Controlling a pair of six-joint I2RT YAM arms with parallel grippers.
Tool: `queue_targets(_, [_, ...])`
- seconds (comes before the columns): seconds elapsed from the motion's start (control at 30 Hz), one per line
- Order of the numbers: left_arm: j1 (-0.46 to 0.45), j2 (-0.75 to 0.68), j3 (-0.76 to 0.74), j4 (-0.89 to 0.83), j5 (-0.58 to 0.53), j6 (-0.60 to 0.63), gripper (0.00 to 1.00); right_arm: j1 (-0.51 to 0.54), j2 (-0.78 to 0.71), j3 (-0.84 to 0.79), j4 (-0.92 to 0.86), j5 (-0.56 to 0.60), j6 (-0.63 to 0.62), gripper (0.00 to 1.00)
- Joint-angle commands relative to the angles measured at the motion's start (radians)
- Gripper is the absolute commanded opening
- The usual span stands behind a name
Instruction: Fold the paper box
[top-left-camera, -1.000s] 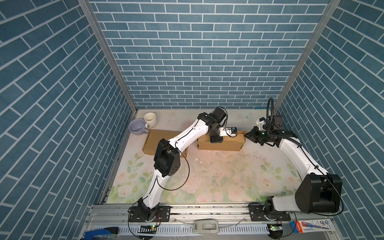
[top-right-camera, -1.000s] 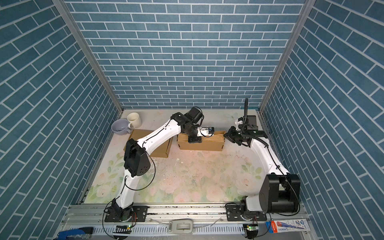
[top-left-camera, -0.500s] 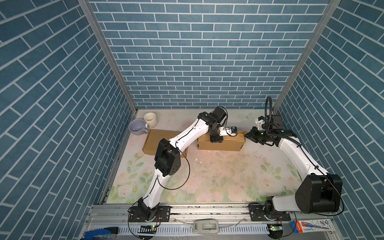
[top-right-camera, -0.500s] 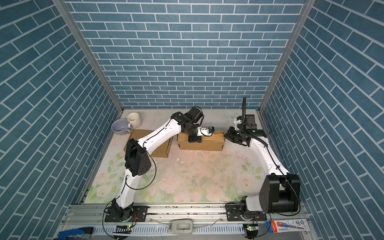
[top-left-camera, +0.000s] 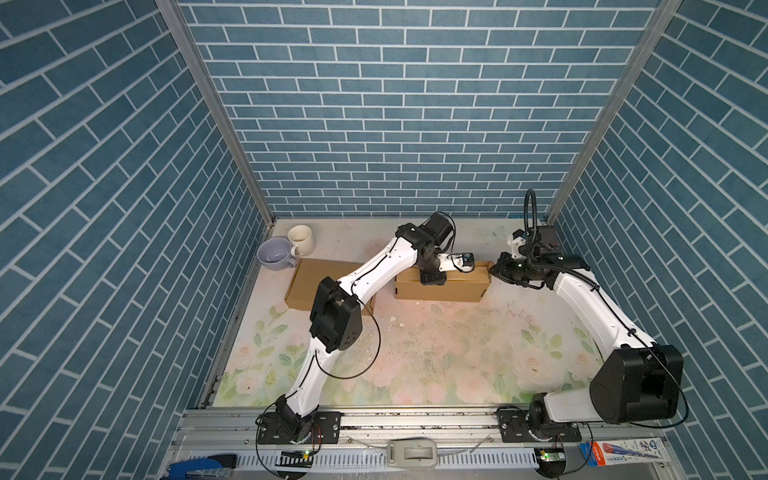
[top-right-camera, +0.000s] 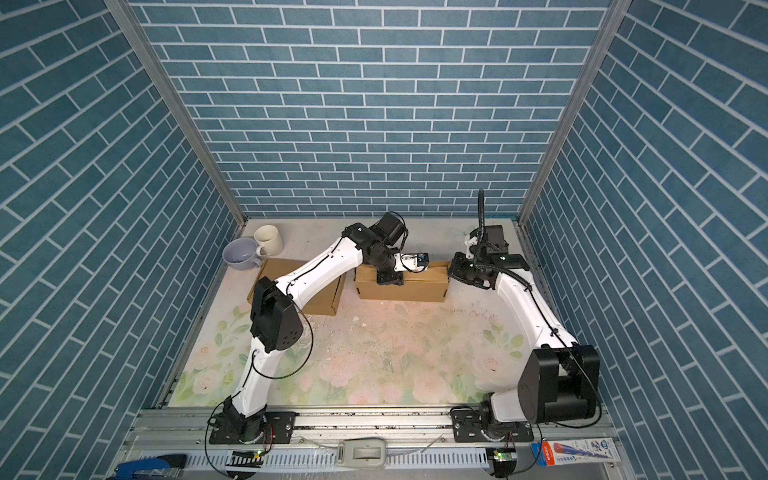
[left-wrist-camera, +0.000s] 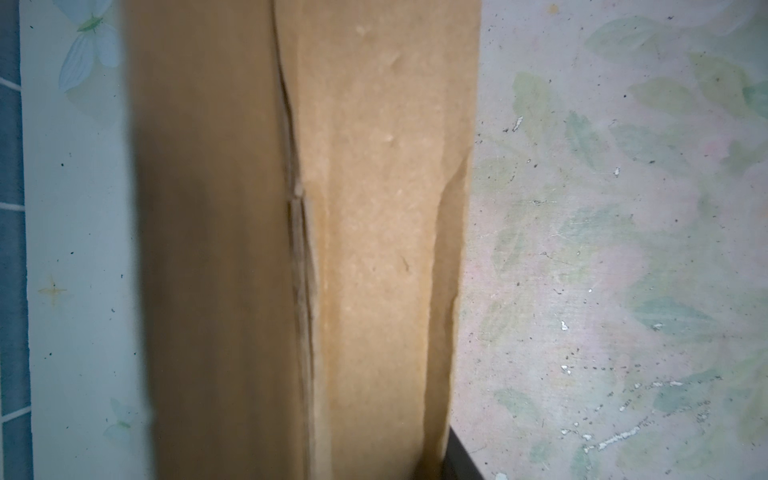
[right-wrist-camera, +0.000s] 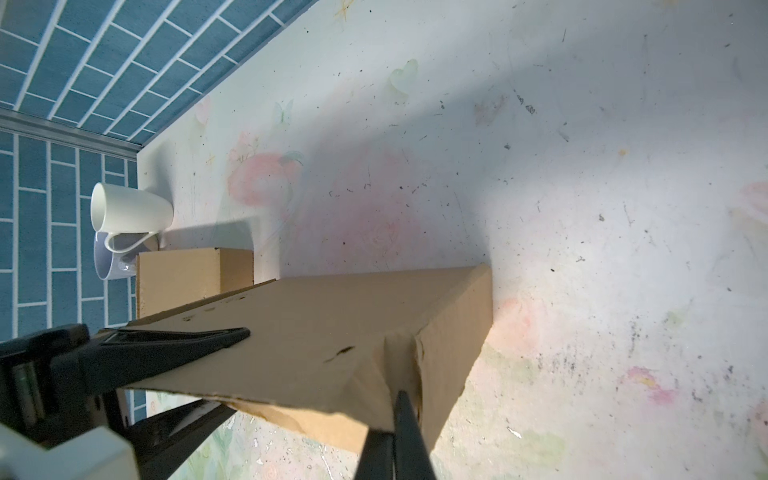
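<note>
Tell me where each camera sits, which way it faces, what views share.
Top views: high at the front, looking down on the table; left arm and right arm show whole.
Left wrist: above the box, facing straight down; a dark sliver, likely its finger.
Right wrist: at the box's end, looking along it toward the white mug; right gripper, left gripper.
Shared: every view shows the box.

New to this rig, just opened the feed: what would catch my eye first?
A cardboard box stands at the back middle of the table, the left gripper over its top and the right gripper at its right end. A white mug and a lavender cup sit in the back left corner.
</note>
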Motion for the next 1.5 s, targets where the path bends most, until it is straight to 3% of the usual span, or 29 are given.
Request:
queue_targets(0.0, [0.002, 0.07, -0.011, -0.053, 0.028, -0.003, 0.37, 0.0, 0.012, -0.004, -0.027, -0.025, 0.074, 0.0])
queue_targets(0.3, [0.002, 0.072, -0.026, -0.052, 0.043, -0.003, 0.34, -0.019, 0.01, -0.007, 0.005, -0.063, 0.081, 0.0])
queue_targets(0.53, [0.004, 0.069, -0.024, -0.046, 0.027, -0.004, 0.36, -0.017, 0.023, -0.081, -0.054, 0.084, -0.001, 0.0])
queue_targets(0.73, [0.01, 0.071, 0.021, -0.054, 0.001, -0.013, 0.45, -0.015, 0.02, -0.089, -0.054, 0.09, -0.001, 0.0])
queue_targets(1.07, [0.02, 0.016, 0.088, -0.084, -0.067, -0.016, 0.68, -0.015, 0.016, -0.024, -0.088, 0.089, -0.013, 0.0])
queue_targets(1.33, [0.025, -0.083, 0.075, -0.073, -0.027, -0.045, 0.72, -0.007, 0.02, -0.018, -0.094, 0.097, -0.014, 0.0])
queue_targets(1.47, [0.067, -0.178, -0.007, -0.003, -0.036, -0.139, 0.7, -0.003, 0.012, -0.012, -0.102, 0.103, -0.014, 0.0])
